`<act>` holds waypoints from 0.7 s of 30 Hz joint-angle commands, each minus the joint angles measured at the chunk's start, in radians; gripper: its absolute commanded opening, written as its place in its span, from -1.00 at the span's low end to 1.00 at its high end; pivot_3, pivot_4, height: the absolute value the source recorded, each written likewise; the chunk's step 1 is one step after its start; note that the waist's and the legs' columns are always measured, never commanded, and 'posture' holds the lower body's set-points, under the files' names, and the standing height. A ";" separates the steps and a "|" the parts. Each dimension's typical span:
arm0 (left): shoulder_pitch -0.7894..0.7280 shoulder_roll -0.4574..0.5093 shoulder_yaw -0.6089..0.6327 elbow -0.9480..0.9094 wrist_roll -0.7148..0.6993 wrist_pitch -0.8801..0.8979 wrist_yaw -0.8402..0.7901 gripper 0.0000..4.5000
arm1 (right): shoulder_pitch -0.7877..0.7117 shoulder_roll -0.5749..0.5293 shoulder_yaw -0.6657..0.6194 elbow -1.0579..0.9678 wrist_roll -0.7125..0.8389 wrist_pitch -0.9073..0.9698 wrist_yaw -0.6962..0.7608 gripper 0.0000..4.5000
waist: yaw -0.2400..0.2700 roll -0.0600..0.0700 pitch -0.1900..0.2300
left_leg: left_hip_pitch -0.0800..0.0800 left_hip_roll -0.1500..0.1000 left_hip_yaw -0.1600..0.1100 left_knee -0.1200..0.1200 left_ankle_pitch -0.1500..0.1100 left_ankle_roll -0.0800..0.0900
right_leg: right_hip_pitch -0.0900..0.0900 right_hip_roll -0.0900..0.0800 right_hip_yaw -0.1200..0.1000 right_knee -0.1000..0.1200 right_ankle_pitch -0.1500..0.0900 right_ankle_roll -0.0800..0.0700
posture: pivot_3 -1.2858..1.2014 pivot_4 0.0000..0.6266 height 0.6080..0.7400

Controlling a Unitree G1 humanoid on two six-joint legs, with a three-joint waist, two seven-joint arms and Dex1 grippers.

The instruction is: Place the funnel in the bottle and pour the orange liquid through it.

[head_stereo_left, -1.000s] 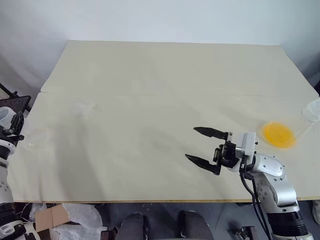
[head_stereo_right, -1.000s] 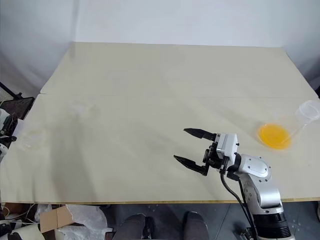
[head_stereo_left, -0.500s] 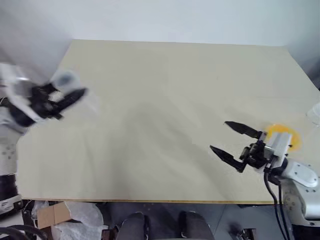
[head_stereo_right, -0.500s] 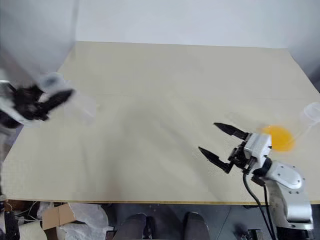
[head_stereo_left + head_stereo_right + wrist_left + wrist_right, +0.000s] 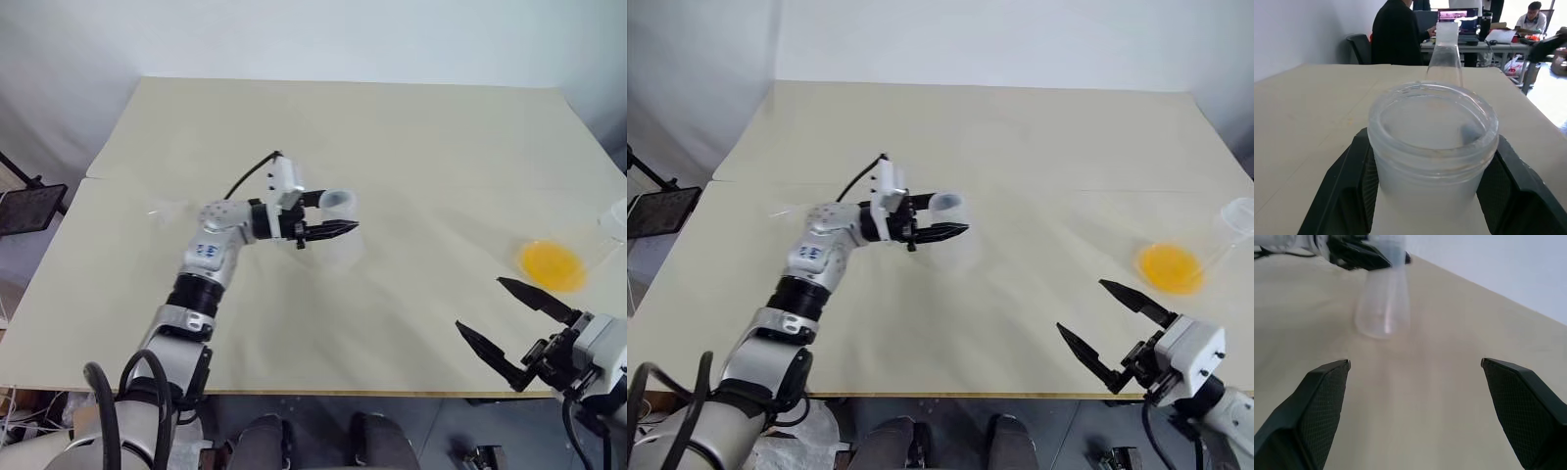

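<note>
My left gripper (image 5: 333, 217) is shut on the neck of the frosted bottle (image 5: 339, 245) and holds it upright above the table's middle left. In the left wrist view the bottle's round rim (image 5: 1433, 122) sits between my two black fingers (image 5: 1337, 196). The orange liquid (image 5: 549, 262) pools in a clear conical flask (image 5: 612, 220) standing at the table's right edge. A faint, nearly clear shape left of my left arm looks like the funnel (image 5: 162, 209). My right gripper (image 5: 480, 305) stands open and empty near the front right edge, pointing toward the bottle (image 5: 1383, 303).
The cream table (image 5: 392, 137) reaches far back and has a seam across its middle. A black stand (image 5: 24, 206) sits beyond the left edge. The left wrist view shows the flask (image 5: 1444, 54) and, far behind it, people (image 5: 1393, 32) at desks.
My left arm has swung from the table's left edge to its middle, carrying the bottle. My right gripper has drawn back toward the front right edge, still open.
</note>
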 commanded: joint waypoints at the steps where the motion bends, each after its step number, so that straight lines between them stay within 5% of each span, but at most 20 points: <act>1: -0.071 -0.042 0.011 0.084 0.041 -0.097 0.013 0.02 | 0.034 0.028 -0.018 -0.069 -0.012 -0.030 -0.041 1.00 | 0.000 0.000 0.000 | 0.000 0.000 0.000 0.000 0.000 0.000 | 0.000 0.000 0.000 0.000 0.000 0.000 | 0.03 -0.52 1.00; 8: -0.116 -0.098 0.006 0.199 0.095 -0.180 0.003 0.02 | 0.048 0.053 0.013 -0.082 -0.039 -0.045 -0.072 1.00 | 0.000 0.000 0.000 | 0.000 0.000 0.000 0.000 0.000 0.001 | 0.000 0.000 0.000 0.000 0.000 0.000 | 0.03 -0.52 1.00; 15: -0.115 -0.100 0.052 0.165 0.056 -0.160 -0.039 0.98 | 0.039 0.049 0.033 -0.076 -0.043 -0.040 -0.075 1.00 | 0.001 0.000 0.000 | -0.001 0.000 -0.001 0.000 0.000 0.001 | 0.000 -0.001 0.000 0.000 0.000 0.000 | 0.03 -0.52 1.00; 21: -0.081 -0.050 0.104 0.066 -0.016 -0.114 -0.160 1.00 | 0.023 0.040 0.037 -0.062 -0.033 -0.031 -0.073 1.00 | -0.001 0.000 0.000 | -0.001 0.001 -0.001 0.000 0.000 0.002 | 0.000 -0.001 0.000 0.001 0.000 0.000 | 0.03 -0.52 1.00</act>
